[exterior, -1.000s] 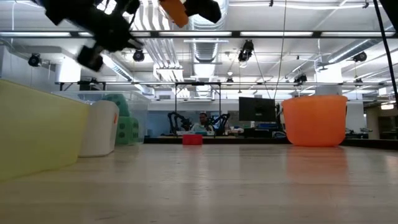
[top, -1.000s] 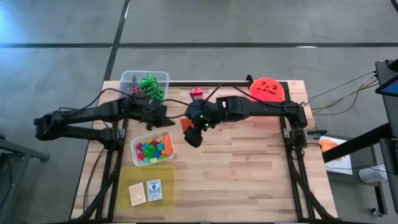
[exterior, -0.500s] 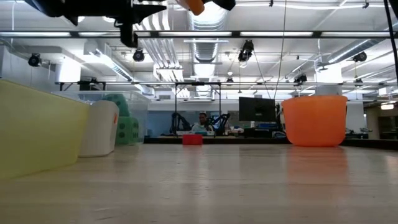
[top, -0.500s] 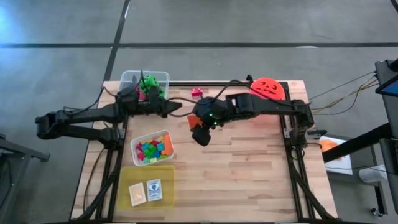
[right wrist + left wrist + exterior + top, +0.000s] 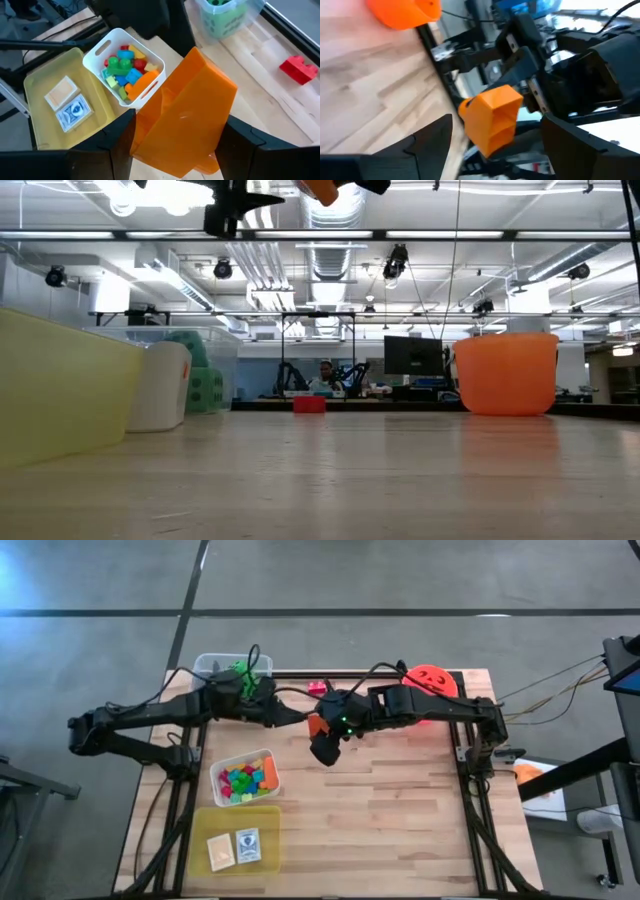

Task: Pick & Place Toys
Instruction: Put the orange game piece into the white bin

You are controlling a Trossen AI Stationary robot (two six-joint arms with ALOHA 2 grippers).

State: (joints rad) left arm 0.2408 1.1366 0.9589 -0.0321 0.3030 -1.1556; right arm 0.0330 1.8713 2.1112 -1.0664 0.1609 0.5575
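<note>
We see a pale wooden tabletop [image 5: 400, 800] on a grey concrete floor; beyond it, an open workshop with ceiling lights; above the tabletop's middle, the right tool [image 5: 170, 135] grips an orange block [image 5: 187, 117], bright, angular and glossy; the left tool [image 5: 495, 145] stands spread just beside it, holding nothing.

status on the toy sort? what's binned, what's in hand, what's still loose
Done: small bright blocks fill the white tub, a green die sits in the clear tub, and two flat cards lie in the yellow tray. In hand: the right gripper holds a large orange block above the table, with the left gripper open just in front of it. Left: a small red block loose on the wooden table.
</note>
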